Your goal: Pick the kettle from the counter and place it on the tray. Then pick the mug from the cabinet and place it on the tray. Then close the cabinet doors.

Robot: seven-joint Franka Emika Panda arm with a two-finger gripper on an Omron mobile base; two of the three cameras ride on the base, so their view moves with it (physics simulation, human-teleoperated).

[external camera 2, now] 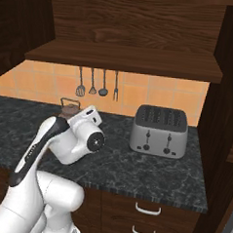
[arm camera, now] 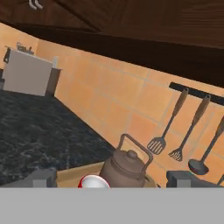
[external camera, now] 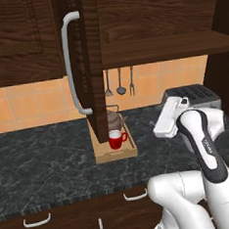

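Left base view: the tray (external camera: 115, 154) is seen on the counter (external camera: 41, 157), and everything else is placed from it. The kettle (external camera: 112, 119) is sat on the back part of the tray. The mug (external camera: 116, 139) is sat on the front part, just beside the kettle. So both are judged to be done, and the cabinet doors are what is left.

One open door (external camera: 93, 64) is seen edge-on, right in front of the tray, and part of the tray is hidden by it. The door is tall and dark brown, with wood lines on it. Its long side is stood straight up and down. A long bent silver handle (external camera: 70, 61) is fixed on the face turned left, away from the arm. The arm is raised to the right of the tray, so the door is found up and to the left of the claw. The face with the handle is the one that would have to be pushed. A second dark panel is seen far right of the tray, but it cannot be told if that is the other door.

In the hand view, the claw (arm camera: 113, 178) is held wide apart, with nothing between its tips. It is pointed across the tray, low and near it. The brownish kettle, with its thin wire handle, is looked at from just above.
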